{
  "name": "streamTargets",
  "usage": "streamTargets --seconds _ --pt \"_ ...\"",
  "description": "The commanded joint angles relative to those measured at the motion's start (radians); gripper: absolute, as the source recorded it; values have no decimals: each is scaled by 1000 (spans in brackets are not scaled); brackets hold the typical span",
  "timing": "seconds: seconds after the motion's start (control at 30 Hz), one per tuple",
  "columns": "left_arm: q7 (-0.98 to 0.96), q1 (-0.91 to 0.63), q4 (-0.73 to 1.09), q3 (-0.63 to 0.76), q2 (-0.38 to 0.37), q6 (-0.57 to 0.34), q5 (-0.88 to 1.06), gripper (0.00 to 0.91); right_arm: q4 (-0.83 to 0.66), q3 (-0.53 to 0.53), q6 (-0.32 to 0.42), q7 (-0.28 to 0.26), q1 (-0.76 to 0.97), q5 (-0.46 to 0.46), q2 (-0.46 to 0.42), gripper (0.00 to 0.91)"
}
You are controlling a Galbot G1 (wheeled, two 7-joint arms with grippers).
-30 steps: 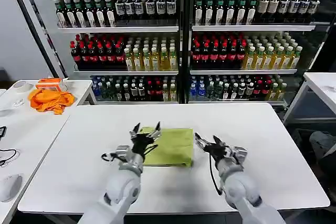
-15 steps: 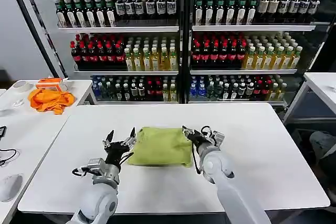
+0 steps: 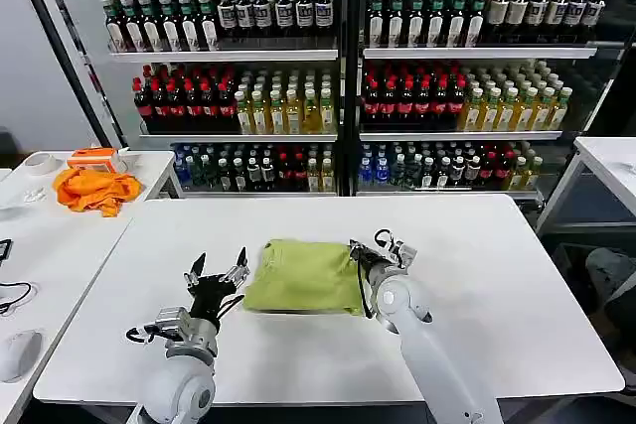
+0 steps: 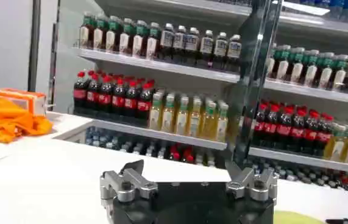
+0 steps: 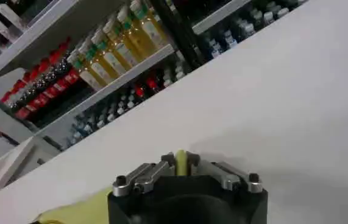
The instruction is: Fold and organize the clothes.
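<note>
The lime-green T-shirt [image 3: 304,276] lies folded into a compact rectangle near the middle of the white table [image 3: 517,285]. The right gripper [image 3: 360,253] reaches in from the shirt's right side, its fingers pressed together on a pinch of the green fabric at that edge. The left gripper [image 3: 216,272] hovers just left of the shirt, apart from it, fingers spread and pointing up and away.

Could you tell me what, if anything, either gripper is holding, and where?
The right gripper pinches the folded lime-green cotton T-shirt at its right edge; the left gripper holds nothing.
</note>
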Motion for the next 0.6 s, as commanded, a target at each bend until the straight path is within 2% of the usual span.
streamTargets --seconds 0.03,0.13,0.27,0.6 --pt "0 13 -4 -12 3 -3 1 907 -56 -8 -3 -14 46 -19 -13 0" --pt "0 10 -1 -11 0 -4 1 907 -86 -25 -30 -42 72 -111 -51 0" --pt "0 9 3 -7 -3 -5 2 907 -150 -40 -46 -133 129 -232 -105 0" --pt "0 9 3 -2 -5 -2 2 907 -304 -95 -97 -279 312 -328 -191 0"
